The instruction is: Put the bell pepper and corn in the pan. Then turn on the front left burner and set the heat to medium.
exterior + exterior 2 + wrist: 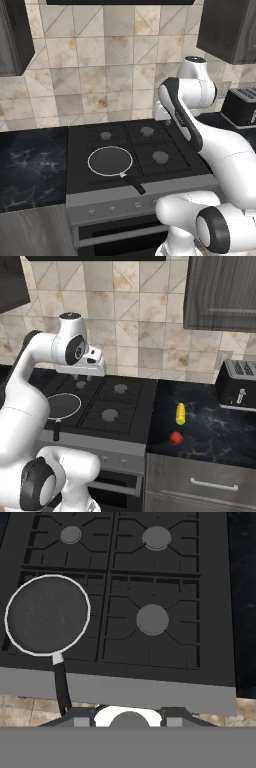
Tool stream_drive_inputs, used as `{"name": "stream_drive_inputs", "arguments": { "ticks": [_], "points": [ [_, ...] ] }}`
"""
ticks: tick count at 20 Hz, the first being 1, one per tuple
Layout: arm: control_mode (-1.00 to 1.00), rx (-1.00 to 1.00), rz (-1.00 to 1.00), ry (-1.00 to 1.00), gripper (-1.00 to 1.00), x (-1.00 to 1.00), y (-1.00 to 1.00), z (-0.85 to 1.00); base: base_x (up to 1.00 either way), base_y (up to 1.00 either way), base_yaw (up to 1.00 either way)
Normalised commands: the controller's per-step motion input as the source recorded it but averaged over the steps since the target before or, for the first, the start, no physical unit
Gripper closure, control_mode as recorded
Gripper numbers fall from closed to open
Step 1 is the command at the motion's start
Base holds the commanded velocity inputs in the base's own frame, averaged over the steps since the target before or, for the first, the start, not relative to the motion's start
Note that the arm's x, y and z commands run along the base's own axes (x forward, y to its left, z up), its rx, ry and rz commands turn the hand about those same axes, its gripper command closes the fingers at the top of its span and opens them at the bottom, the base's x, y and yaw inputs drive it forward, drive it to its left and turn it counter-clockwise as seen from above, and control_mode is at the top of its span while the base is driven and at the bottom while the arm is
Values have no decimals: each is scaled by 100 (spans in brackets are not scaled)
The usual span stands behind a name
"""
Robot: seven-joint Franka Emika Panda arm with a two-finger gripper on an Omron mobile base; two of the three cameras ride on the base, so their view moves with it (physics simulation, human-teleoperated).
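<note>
The dark pan (110,161) with a pale rim sits empty on the stove's front left grate, its black handle pointing toward the front edge. It also appears in the right base view (62,406) and the hand view (47,614), and it hides the front left burner's cap. On the dark counter right of the stove lie the yellow corn (180,413) and, nearer the front, the red bell pepper (175,438). My gripper (83,377) hangs open and empty above the back of the stove, looking down; its fingertips (82,717) stand wide apart.
Three uncovered grey burner caps show, among them the front right one (152,619). A row of knobs (112,209) runs along the stove's front panel. A black toaster (240,385) stands at the counter's far right. Dark cabinets hang overhead.
</note>
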Motion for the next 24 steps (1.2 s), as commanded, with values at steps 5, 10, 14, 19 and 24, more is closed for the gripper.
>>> {"name": "stream_drive_inputs", "arguments": {
  "ticks": [5,10,14,19,24],
  "points": [
    [-100,0,-1,0,-100,4,0,0,0,0,0],
    [-100,0,-10,0,-100,16,-31,-6,0,0,0],
    [-100,0,0,0,-100,41,-100,-4,0,0,0],
    [-100,-1,0,0,-100,32,-96,-1,0,0,0],
    [-100,0,0,0,-100,-2,-50,-35,0,0,0]
  ]
}}
